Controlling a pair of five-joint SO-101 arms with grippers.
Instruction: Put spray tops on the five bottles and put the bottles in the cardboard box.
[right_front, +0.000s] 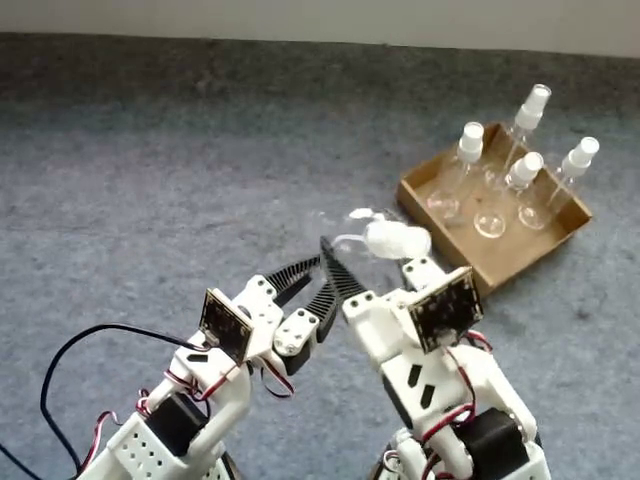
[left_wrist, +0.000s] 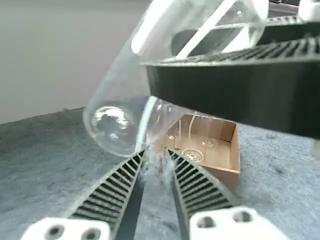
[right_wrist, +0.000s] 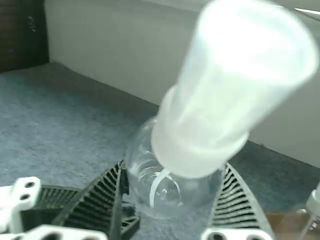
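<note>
Bottle (left_wrist: 120, 120) is gripped firmly between the fingers of the right gripper (right_wrist: 172, 169), its clear body squeezed and its spray top (right_wrist: 235, 90) pointing back toward the wrist. The left gripper (left_wrist: 156, 152) sits close alongside with fingers slightly parted, tips at the bottle's round base; whether they touch, I can't tell. The cardboard box (right_front: 500, 262) lies just past the right gripper, with four topped bottles (right_front: 463, 165) inside.

Surface: you're working over a grey, felt-like table covering (right_front: 150, 170), mottled in tone.
Wall: a plain pale wall (right_front: 300, 18) runs along its far edge.
Furniture: you have something dark brown (right_wrist: 22, 30) standing against that wall, too dim to identify.
Light: soft and even across the covering.
</note>
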